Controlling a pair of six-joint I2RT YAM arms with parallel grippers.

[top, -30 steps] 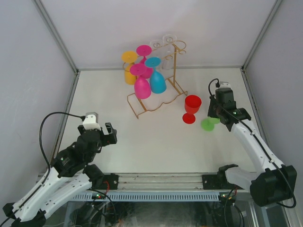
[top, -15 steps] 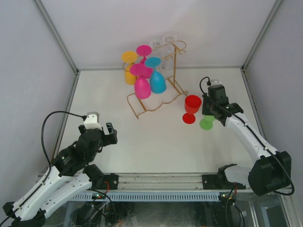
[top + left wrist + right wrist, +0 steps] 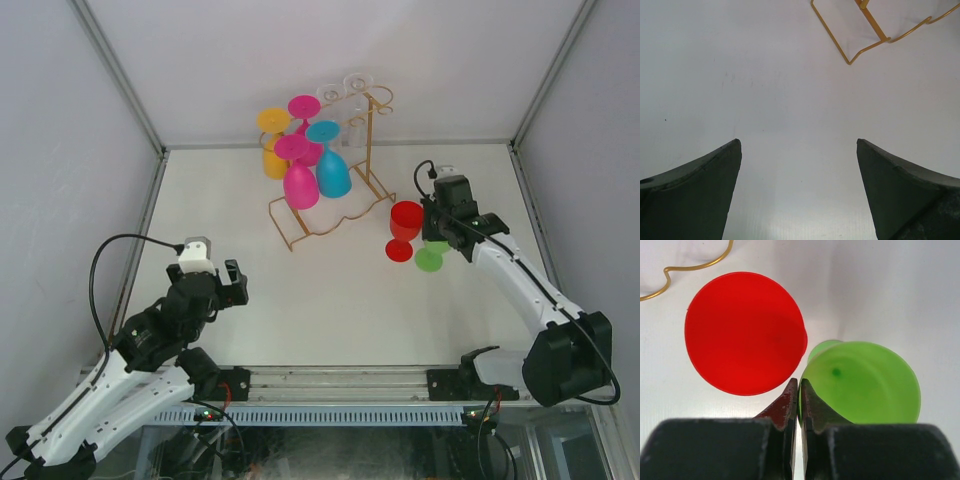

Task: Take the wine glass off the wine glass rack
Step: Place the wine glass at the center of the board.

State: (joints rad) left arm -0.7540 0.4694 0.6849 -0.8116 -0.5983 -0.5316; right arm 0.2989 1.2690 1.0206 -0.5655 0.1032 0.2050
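Op: Shifted left since a second ago: my right gripper (image 3: 798, 383), fingers pressed together, green glass (image 3: 865, 385) just beside red glass (image 3: 745, 332).
Obs: Left? Rack?
Op: My left gripper (image 3: 799, 144) gapes, empty. Wine glass rack (image 3: 369, 145) stands back-centre, glasses (image 3: 300, 185) hanging.

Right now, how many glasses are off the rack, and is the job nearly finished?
Done: a red glass stands on the table, off the rack. In hand: the right gripper is shut on the rim of a green glass beside it. Left: at least a yellow glass, a blue glass and two pink glasses hang on the rack. The left gripper is open and empty.
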